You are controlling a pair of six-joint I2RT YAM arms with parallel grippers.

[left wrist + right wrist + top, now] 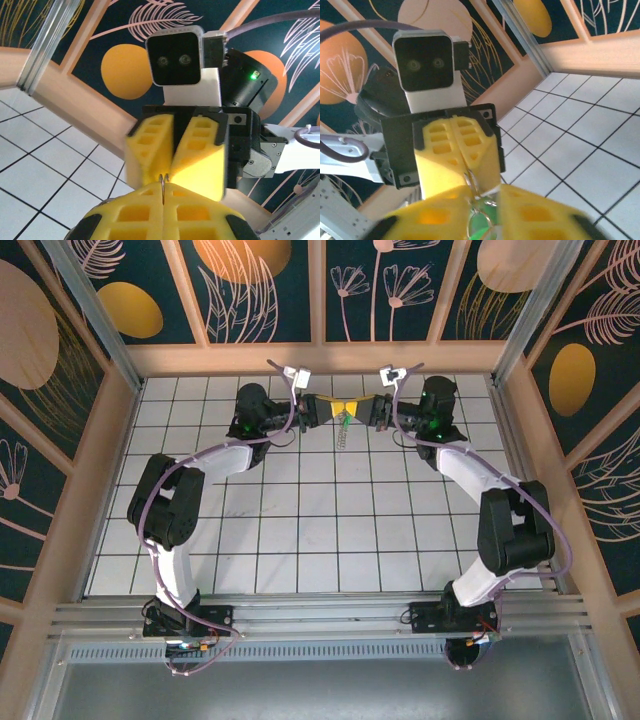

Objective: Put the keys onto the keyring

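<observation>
Location: both arms reach to the middle of the far edge of the desk (pixel 300 530), where their hands meet tip to tip, raised above the tiles.
Left hand (pixel 333 409): yellow fingers pressed together. Its own wrist view shows a thin grey wire nipped in the seam between the fingertips.
Right hand (pixel 356 409): faces the left hand, fingertips almost touching it. In its own wrist view the fingers stand slightly apart.
Right hand grip: the green key head sits in that gap. Whether the fingers pinch it cannot be told.
Key (pixel 343 421): green head visible just beneath the point where the two hands meet. It is off the desk surface and near the middle of the far edge.
Keyring (pixel 342 437): thin grey loop with a beaded edge, pinched at its top by the left hand. In the overhead view it trails from the key toward the near edge.
Key and keyring: touching or overlapping at the hands. Whether the key is threaded on the loop cannot be told.
Image quality: some blur on the fingers in both wrist views.
</observation>
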